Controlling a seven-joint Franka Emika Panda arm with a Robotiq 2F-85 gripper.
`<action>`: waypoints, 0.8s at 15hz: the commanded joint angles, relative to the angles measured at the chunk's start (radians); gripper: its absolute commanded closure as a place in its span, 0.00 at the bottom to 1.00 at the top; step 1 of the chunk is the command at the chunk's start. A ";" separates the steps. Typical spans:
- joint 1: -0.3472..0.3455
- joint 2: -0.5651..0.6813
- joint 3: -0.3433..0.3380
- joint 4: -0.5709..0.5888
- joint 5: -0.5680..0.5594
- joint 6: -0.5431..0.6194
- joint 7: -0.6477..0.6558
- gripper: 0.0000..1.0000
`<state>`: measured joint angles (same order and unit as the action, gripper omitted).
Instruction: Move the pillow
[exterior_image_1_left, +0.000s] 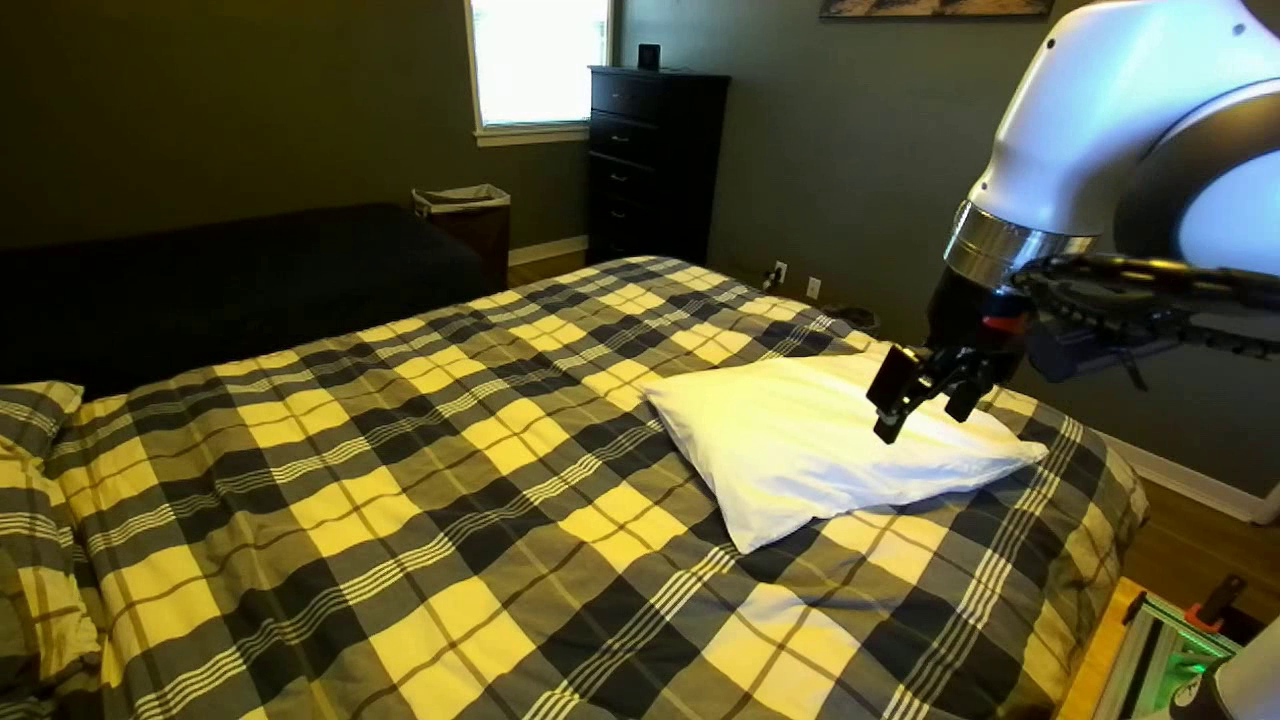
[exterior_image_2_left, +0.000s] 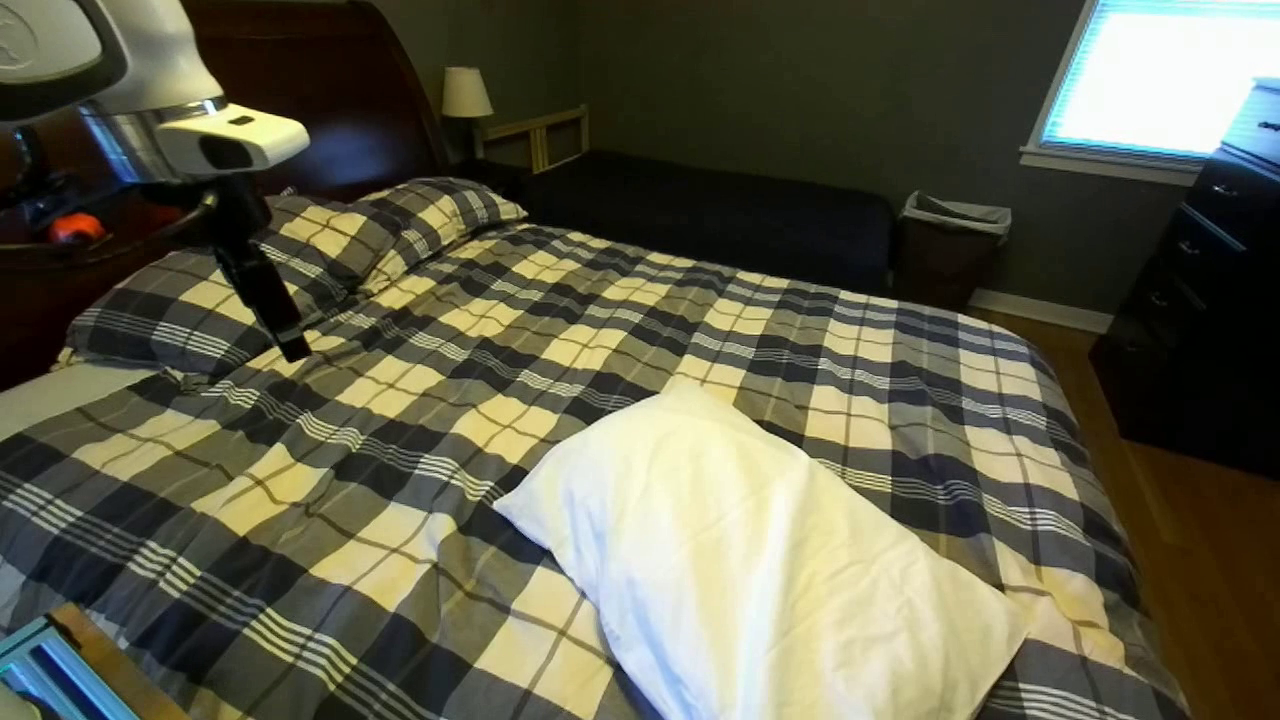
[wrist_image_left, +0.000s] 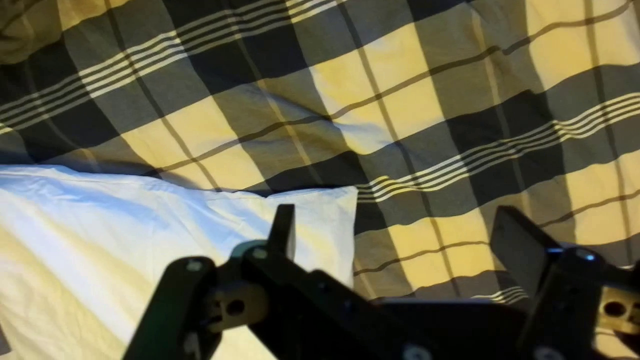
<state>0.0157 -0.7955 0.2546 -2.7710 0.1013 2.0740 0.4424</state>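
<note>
Flat on the plaid bedspread (exterior_image_1_left: 330, 500), right of center in an exterior view, a white pillow (exterior_image_1_left: 795, 430) with light wrinkles in the case and one corner toward the bottom of the frame. At lower middle to lower right in an exterior view, the same white pillow (exterior_image_2_left: 780, 560), cut off by the bottom edge. At lower left in the wrist view, part of the white pillow, with a corner near the middle of the frame and bedspread above and to the right.

Along the bottom of the wrist view, a gripper (wrist_image_left: 395, 225) with black fingers (wrist_image_left: 520, 245) wide apart, bedspread and the pillow's corner visible in the gap. Behind the finger nearer the left edge, pillow; behind the finger nearer the right edge, bedspread. At right in an exterior view, the gripper (exterior_image_1_left: 922, 420) on a white arm (exterior_image_1_left: 1090, 120) from the upper right, in front of the pillow from that angle. At upper left in an exterior view, side-on, the gripper (exterior_image_2_left: 292, 350), apart from the pillow, with plaid pillows (exterior_image_2_left: 350, 235) behind, then a headboard (exterior_image_2_left: 330, 110) and a lamp (exterior_image_2_left: 467, 93). At top center in an exterior view, a window (exterior_image_1_left: 540, 65), a dark dresser (exterior_image_1_left: 655, 165) and a bin (exterior_image_1_left: 482, 235).
</note>
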 joint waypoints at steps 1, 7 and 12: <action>-0.130 0.118 -0.071 0.007 -0.120 0.141 -0.048 0.00; -0.268 0.353 -0.199 0.066 -0.224 0.379 -0.121 0.00; -0.250 0.316 -0.212 0.045 -0.210 0.368 -0.110 0.00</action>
<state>-0.2464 -0.4798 0.0553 -2.7273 -0.1006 2.4453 0.3273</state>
